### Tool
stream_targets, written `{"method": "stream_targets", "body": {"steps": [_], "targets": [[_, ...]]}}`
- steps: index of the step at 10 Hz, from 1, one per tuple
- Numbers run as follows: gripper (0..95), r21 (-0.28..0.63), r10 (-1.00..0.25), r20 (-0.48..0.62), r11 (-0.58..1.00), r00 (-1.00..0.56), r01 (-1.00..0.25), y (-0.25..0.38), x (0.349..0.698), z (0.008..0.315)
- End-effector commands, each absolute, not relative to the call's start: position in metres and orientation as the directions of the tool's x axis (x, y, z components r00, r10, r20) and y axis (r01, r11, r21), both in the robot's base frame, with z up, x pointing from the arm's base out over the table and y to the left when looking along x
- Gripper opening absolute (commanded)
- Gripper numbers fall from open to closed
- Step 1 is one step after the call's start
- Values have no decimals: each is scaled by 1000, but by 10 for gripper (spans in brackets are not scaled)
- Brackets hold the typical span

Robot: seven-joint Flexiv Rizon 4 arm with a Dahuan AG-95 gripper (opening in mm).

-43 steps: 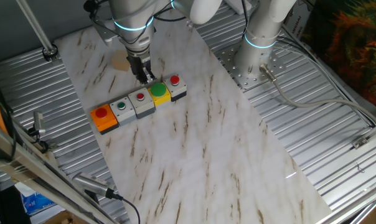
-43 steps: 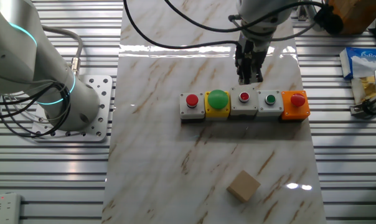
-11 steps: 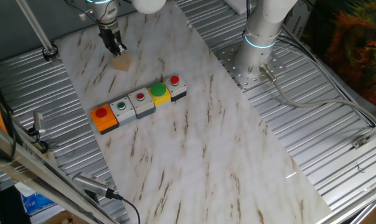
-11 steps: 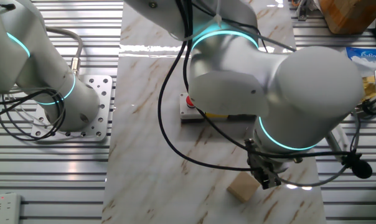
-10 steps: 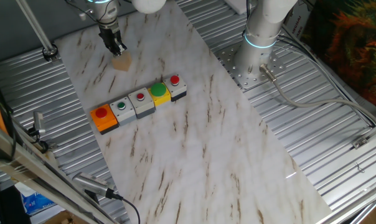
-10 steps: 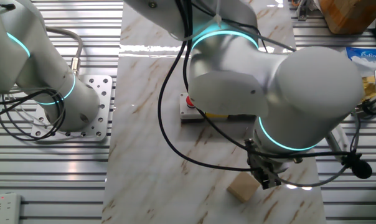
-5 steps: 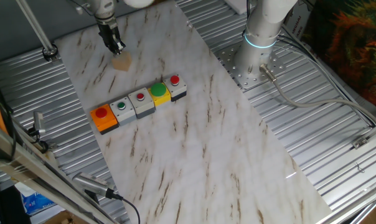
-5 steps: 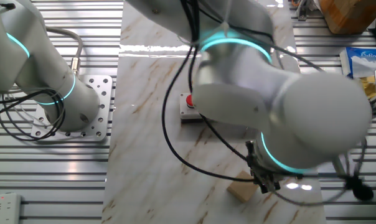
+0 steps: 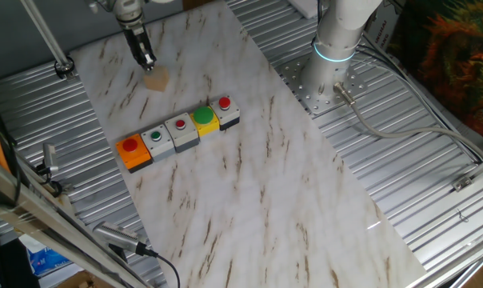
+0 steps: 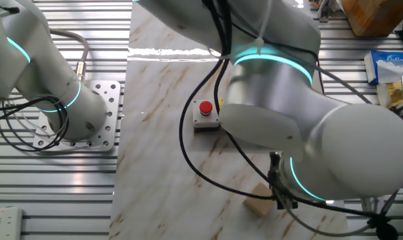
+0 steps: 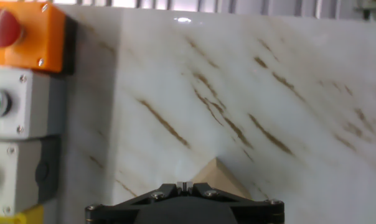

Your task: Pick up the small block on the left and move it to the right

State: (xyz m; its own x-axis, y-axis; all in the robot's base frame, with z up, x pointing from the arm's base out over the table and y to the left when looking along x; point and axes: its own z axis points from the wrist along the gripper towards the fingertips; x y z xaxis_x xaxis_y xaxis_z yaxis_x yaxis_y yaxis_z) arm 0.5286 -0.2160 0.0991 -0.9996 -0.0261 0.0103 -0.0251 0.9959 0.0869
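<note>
The small block [image 9: 155,79] is a plain tan wooden cube lying on the marble board, behind the row of button boxes. In the other fixed view the block [image 10: 259,200] is partly hidden by the arm. My gripper [image 9: 145,60] hangs just beside the block, its fingers pressed together with nothing between them. In the other fixed view the gripper [image 10: 279,198] sits at the block's right edge. In the hand view the shut gripper [image 11: 183,185] is at the bottom edge, with a corner of the block [image 11: 216,175] just beyond it.
A row of button boxes lies across the board: orange [image 9: 132,152], grey [image 9: 157,142], grey [image 9: 180,130], yellow [image 9: 204,118] and grey [image 9: 225,110]. The orange box [image 11: 26,34] and a grey box [image 11: 20,99] line the hand view's left. A second arm's base [image 9: 337,48] stands to the right.
The arm has swung over and my shut gripper has come down a little beside the block. The block has not moved.
</note>
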Motion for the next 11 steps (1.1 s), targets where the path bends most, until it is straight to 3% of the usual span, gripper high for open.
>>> {"method": "stream_targets", "body": {"steps": [1, 7, 11], "targets": [[0, 27, 16, 7, 1000, -1000, 16, -217, 527, 99], [0, 31, -19, 8, 999, -1000, -19, -244, 526, 107], [0, 57, -27, 4, 998, -1000, -27, -251, 526, 91]]}}
